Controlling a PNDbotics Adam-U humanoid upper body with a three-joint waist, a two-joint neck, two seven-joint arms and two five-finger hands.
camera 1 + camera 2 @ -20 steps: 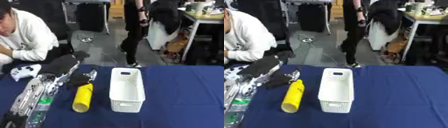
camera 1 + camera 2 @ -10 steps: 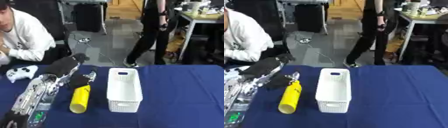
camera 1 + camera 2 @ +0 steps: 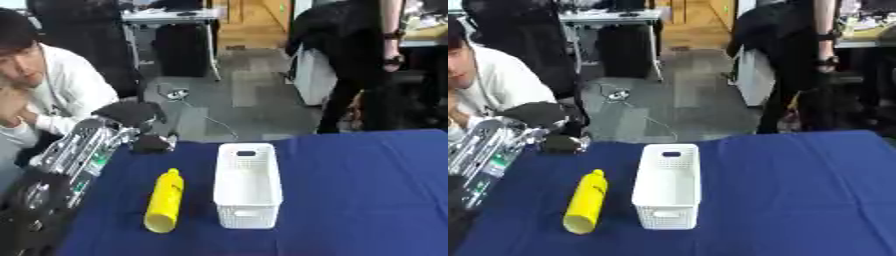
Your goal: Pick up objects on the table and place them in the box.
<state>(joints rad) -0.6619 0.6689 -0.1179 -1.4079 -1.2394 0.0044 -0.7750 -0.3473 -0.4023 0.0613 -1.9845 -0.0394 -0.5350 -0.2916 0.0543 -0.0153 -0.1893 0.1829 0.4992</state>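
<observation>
Left hand [image 3: 131, 116] raised off table, fingers curled, empty; one yellow bottle [image 3: 164, 200], one white box [image 3: 248, 184].

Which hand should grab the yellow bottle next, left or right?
Left, probably. The left hand is raised at the table's left side, just beyond the yellow bottle, which lies left of the white box. No right hand is in view.

The blue table [image 3: 367, 190] lies bare to the right of the white box [image 3: 248, 185] — open room on that side. On the left, a yellow bottle [image 3: 165, 200] lies just beside the box, leaving a narrow gap. The left hand [image 3: 140, 125] and its arm fill the table's left edge — beyond the bottle's cap.
</observation>
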